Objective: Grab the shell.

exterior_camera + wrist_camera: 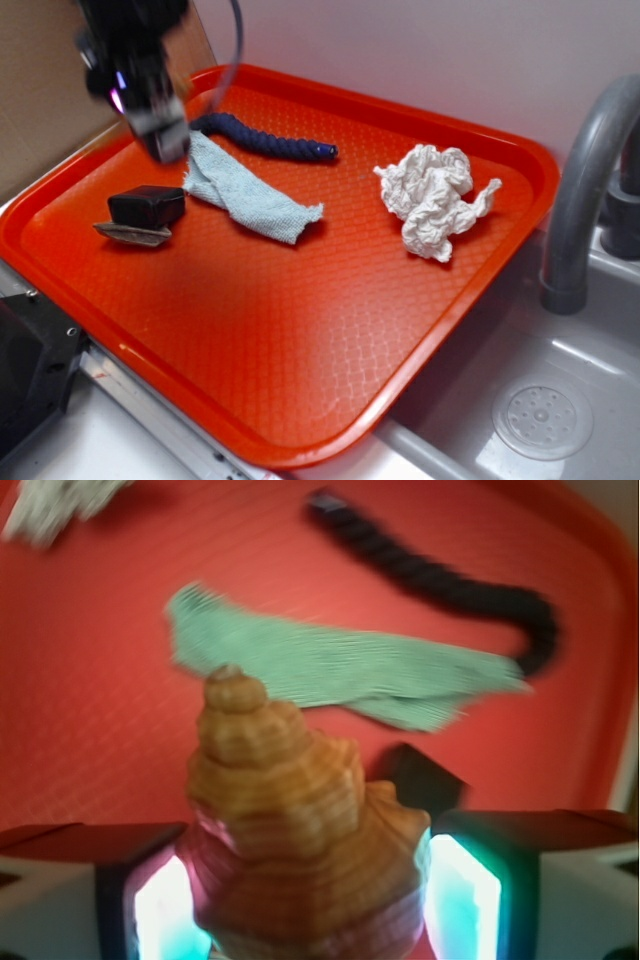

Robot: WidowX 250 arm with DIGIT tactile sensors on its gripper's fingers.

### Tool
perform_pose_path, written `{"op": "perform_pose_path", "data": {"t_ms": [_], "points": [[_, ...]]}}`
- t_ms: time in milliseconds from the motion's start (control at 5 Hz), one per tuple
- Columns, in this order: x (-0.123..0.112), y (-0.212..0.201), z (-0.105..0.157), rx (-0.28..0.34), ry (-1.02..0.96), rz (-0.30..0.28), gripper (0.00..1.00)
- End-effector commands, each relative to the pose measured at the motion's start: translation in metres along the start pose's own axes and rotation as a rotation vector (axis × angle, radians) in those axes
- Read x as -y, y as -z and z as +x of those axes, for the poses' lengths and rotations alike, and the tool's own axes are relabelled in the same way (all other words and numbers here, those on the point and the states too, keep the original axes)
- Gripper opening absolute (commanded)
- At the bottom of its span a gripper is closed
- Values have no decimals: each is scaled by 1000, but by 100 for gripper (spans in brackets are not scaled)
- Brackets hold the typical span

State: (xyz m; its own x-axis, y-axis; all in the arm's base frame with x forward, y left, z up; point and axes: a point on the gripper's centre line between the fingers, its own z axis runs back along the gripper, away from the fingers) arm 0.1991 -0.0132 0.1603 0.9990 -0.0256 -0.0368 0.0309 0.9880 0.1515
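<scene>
Wrist view: you see the shell (300, 830) filling the foreground, tan-golden and ribbed, its whorled spire pointing away from the camera over the red tray (90, 740).
Jaw state: the two fingers (165, 900) sit tight against the shell's wide body on both sides, so you can judge the gripper (305, 905) clamped on the shell; no gap shows on either side.
Shell position: it is between the jaws at its broadest whorl, spire clear of them, tail end hidden below the frame.
Exterior view: the gripper (165, 135) hangs over the tray's (300, 340) far left part, just above one end of the light blue cloth (245, 190); the shell itself is too hidden there to make out.
Height: the shell is lifted off the tray, and the wrist picture suggests it is above the cloth (340, 670).
Step in hand: lifting or carrying the shell, the grab already done.
How to do it well: keep the squeeze steady, since a ribbed rounded body may pivot between flat pads; raise straight up and avoid sideways swings.
Nearby: the dark blue rope (265, 135), the black block (147, 207) with a flat grey piece (132, 233) before it, and the crumpled white paper (432, 198) lie apart from the jaws.
</scene>
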Motion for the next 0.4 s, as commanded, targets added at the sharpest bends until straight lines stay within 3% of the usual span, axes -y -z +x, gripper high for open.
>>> {"op": "perform_pose_path", "data": {"t_ms": [0, 200], "points": [[-48, -80, -21, 85, -530, -59, 0], [-45, -89, -21, 122, -661, -38, 0]]}}
